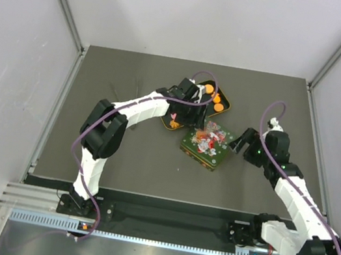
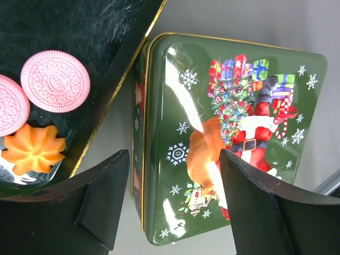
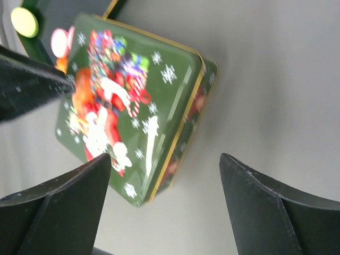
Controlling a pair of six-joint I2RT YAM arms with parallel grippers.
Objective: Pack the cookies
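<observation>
The cookies lie in a black gold-rimmed tray (image 1: 172,124): orange ones (image 1: 217,99) in the top view, two pink ones (image 2: 55,81) and an orange flower-shaped one (image 2: 33,149) in the left wrist view. A green cookie (image 3: 24,20) and a pink one (image 3: 59,41) show in the right wrist view. A green Christmas tin (image 1: 206,144) with its lid on sits just in front of the tray (image 2: 114,90). My left gripper (image 2: 174,159) is open and empty, above the tin's (image 2: 234,122) far-left corner. My right gripper (image 3: 166,159) is open and empty, just right of the tin (image 3: 133,111) (image 1: 241,141).
The dark table mat (image 1: 126,153) ends at grey walls on the left, back and right. A metal rail (image 1: 160,221) with both arm bases runs along the near edge.
</observation>
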